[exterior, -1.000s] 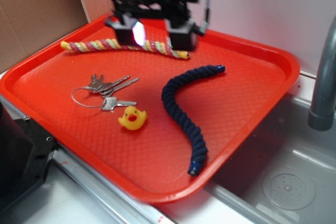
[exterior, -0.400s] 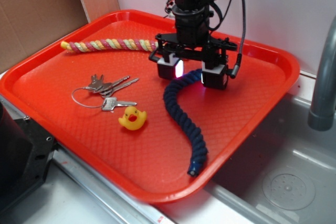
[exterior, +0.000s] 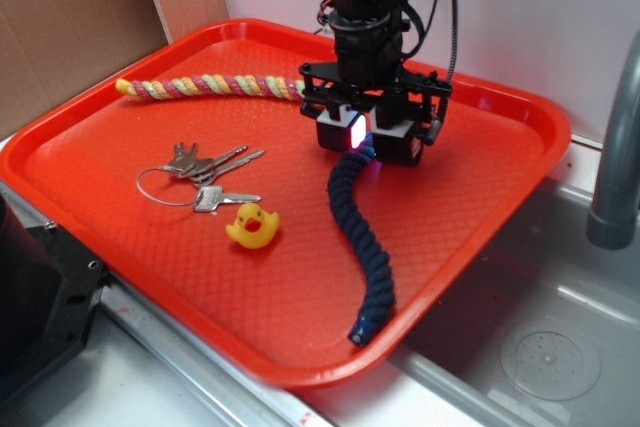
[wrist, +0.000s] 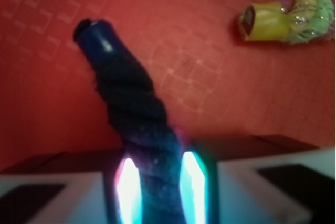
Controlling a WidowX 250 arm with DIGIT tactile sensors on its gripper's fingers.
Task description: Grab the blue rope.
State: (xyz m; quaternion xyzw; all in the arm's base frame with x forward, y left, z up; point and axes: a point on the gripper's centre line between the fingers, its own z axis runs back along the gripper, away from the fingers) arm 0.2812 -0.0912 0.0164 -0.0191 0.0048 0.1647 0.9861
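The blue rope (exterior: 365,237) lies on the red tray (exterior: 480,147), a dark navy twisted cord running from under my gripper down to a capped end near the tray's front rim. My gripper (exterior: 368,142) stands over the rope's far part, shut on it. In the wrist view the rope (wrist: 131,98) passes between the glowing pads (wrist: 127,187) of the gripper (wrist: 157,179), and its shiny blue cap points up and left, lying on the tray.
A pink-yellow-green rope (exterior: 210,84) lies along the tray's back left; its end (wrist: 286,17) shows in the wrist view. Keys on a ring (exterior: 200,172) and a yellow rubber duck (exterior: 252,224) sit left of the blue rope. A sink (exterior: 540,347) and faucet (exterior: 615,147) are to the right.
The gripper came from the tray's back to the blue rope's far part, lowered and shut on it. The rope's upper bend has swung right and straightened.
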